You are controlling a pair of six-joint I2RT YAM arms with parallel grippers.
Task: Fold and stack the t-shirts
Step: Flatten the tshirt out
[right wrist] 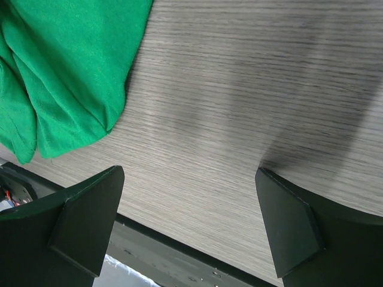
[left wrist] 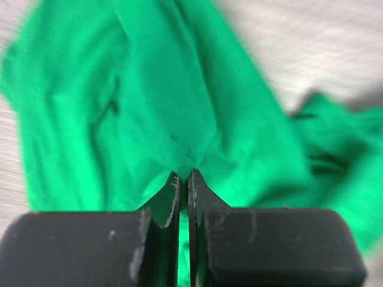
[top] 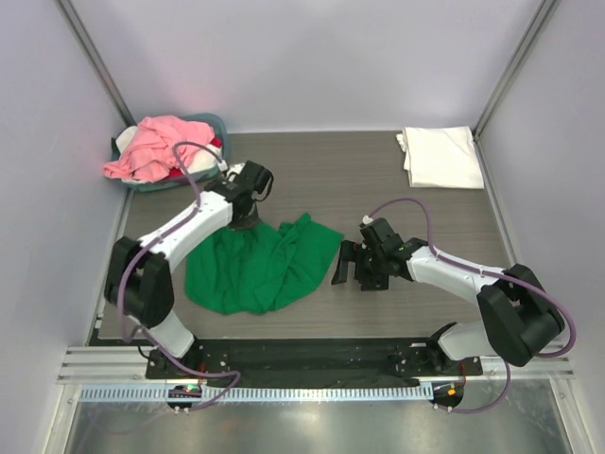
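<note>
A bright green t-shirt (top: pixel 255 270) lies crumpled on the table's middle left. My left gripper (top: pixel 244 219) is shut on a pinched fold of the green t-shirt (left wrist: pixel 179 89) at its far edge, lifting it a little. My right gripper (top: pixel 357 270) is open and empty just right of the green t-shirt (right wrist: pixel 54 78), jaws wide apart over bare table. A folded white t-shirt (top: pixel 440 156) lies at the back right. Pink and red t-shirts (top: pixel 156 149) are heaped in the basket at the back left.
The round blue-grey basket (top: pixel 219 124) stands in the back left corner. Grey walls enclose the table on three sides. The table's front edge and a dark rail (right wrist: pixel 179 251) show in the right wrist view.
</note>
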